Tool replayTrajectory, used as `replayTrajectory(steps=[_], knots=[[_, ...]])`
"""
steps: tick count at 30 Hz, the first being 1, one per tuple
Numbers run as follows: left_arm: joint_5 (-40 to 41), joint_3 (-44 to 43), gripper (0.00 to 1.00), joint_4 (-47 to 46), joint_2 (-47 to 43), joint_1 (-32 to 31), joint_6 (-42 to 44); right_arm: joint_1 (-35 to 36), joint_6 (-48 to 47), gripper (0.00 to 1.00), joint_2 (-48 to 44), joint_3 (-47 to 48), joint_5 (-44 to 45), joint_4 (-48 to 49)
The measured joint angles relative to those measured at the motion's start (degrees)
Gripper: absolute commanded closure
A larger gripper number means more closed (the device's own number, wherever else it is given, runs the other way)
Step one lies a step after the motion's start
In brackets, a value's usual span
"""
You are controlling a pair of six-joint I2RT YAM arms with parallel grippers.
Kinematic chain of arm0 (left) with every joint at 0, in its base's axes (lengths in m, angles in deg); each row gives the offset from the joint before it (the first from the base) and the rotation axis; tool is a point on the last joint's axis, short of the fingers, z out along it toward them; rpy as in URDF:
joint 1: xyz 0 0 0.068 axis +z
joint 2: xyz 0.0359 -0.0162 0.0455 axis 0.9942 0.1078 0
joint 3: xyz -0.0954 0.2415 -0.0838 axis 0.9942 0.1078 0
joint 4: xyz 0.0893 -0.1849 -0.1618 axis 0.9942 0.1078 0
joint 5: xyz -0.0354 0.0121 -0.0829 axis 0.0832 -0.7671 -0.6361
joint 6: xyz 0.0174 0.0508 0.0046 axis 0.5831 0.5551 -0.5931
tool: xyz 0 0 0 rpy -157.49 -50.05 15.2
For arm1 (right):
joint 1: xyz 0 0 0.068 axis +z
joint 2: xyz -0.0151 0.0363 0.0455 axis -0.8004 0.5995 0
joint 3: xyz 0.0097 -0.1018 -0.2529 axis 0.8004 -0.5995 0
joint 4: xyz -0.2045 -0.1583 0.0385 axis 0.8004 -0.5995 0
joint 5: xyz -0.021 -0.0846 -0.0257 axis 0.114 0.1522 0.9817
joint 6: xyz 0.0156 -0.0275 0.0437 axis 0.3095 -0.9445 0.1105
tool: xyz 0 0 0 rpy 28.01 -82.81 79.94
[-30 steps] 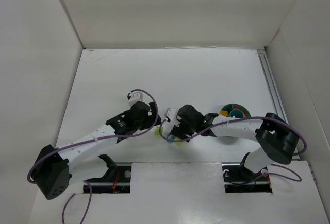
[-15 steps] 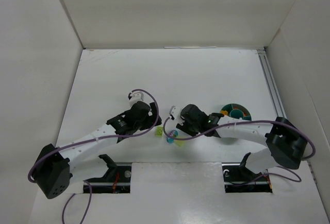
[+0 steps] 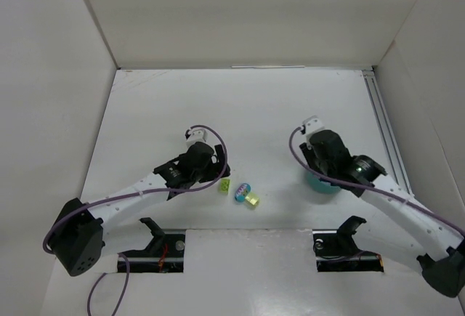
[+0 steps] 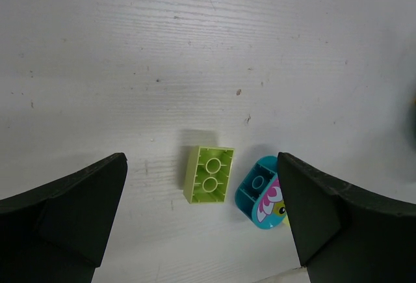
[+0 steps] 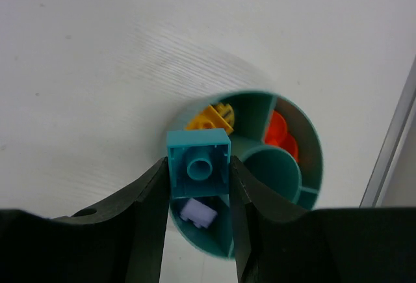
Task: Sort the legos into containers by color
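The right gripper [image 5: 198, 166] is clamping a square teal brick [image 5: 198, 161] between its two fingers [image 5: 140, 211]. It is hanging directly over the round teal bowl [image 5: 307, 141] in the centre of the right wrist view. A round ring is showing on the brick face turned toward that camera.

Around the brick the bowl's wedge compartments are showing. A yellow piece [image 5: 211, 115] is lying in the wedge at the upper left. An orange piece [image 5: 281, 138] is sitting in the wedge at the upper right. A pale lilac piece [image 5: 198, 213] is resting in the wedge at the bottom, just under the held brick. In the overhead view the bowl is sitting at the right of the tabletop [image 3: 240, 105], mostly covered by the right arm.

The left gripper [image 4: 200, 159] is hovering over the tabletop with its jaws wide apart and nothing between them. Framed between its fingers, a lime green brick [image 4: 208, 174] is lying hollow side up. Just to its right, across a narrow gap, a curved teal piece [image 4: 260, 192] with a pink-and-white print is lying partly behind the right-hand finger. In the overhead view a translucent yellow-green brick [image 3: 252, 200] is lying just below and right of those two, near the lower middle of the frame and well apart from the bowl.
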Motion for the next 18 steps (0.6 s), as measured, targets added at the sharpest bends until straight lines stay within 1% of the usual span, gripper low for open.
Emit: replayTrajectory(steps=[4, 8, 15, 18], knots=[[-0.87, 0.00, 0.01, -0.44, 0.59, 0.00, 1.07, -8.04, 3.32, 0.72, -9.20, 0.00, 1.25, -6.80], [-2.01, 0.00, 0.01, -1.07, 0.61, 0.00, 2.03, -11.30, 4.85, 0.71, -13.03, 0.00, 1.73, -10.36], [-3.56, 0.00, 0.01, -1.53, 0.83, 0.00, 3.69, -13.49, 5.57, 0.68, -7.56, -0.07, 2.38, -11.85], [-4.31, 0.00, 0.01, -1.53, 0.85, 0.00, 4.04, -13.70, 5.60, 0.61, -6.84, -0.13, 2.80, -11.89]])
